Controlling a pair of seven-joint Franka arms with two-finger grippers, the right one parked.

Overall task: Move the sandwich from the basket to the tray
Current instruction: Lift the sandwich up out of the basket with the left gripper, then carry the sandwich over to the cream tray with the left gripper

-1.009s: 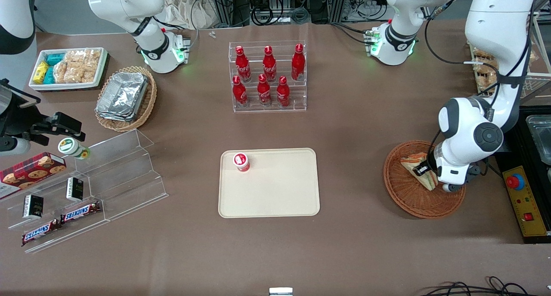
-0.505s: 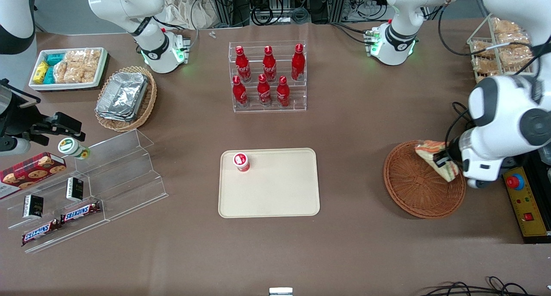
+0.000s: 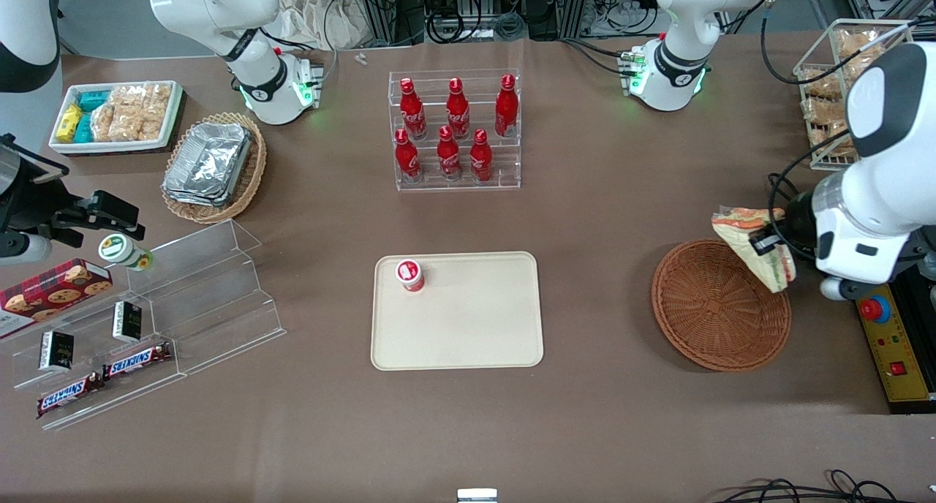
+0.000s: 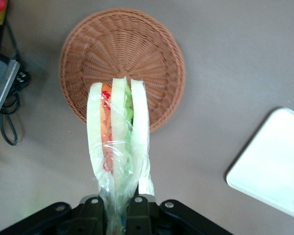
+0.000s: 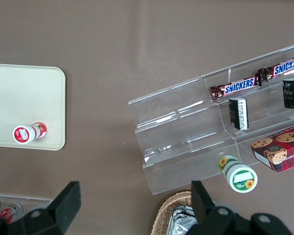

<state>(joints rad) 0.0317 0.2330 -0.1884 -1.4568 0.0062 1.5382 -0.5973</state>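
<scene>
woven and reddish-brown, the basket (image 3: 720, 305) now sits bare on the tabletop (image 3: 607, 218); a second ago the sandwich (image 3: 755, 251) lay inside it, and half a second ago it hung low over the rim. since then the pincer (image 3: 765, 244) has carried it higher and nearer to the front camera, so it now hangs over the basket's edge toward the working arm's end of the tabletop, clear of the weave. the tray (image 3: 468, 327) and the small red-capped bottle (image 3: 410, 275) standing on it have not shifted.

the pincer is clamped on the sandwich near one end, and the wrapped wedge sticks out past the fingers, tilted.

the left wrist view shows what the front view hides: the sandwich (image 4: 118, 142) edge-on, its bread slices and orange, red and green filling in clear film, with the basket (image 4: 137, 49) below it and a corner of the tray (image 4: 274, 176) well apart. the right wrist view shows the bottle (image 5: 28, 132) standing close to the tray's (image 5: 24, 98) rim.
</scene>
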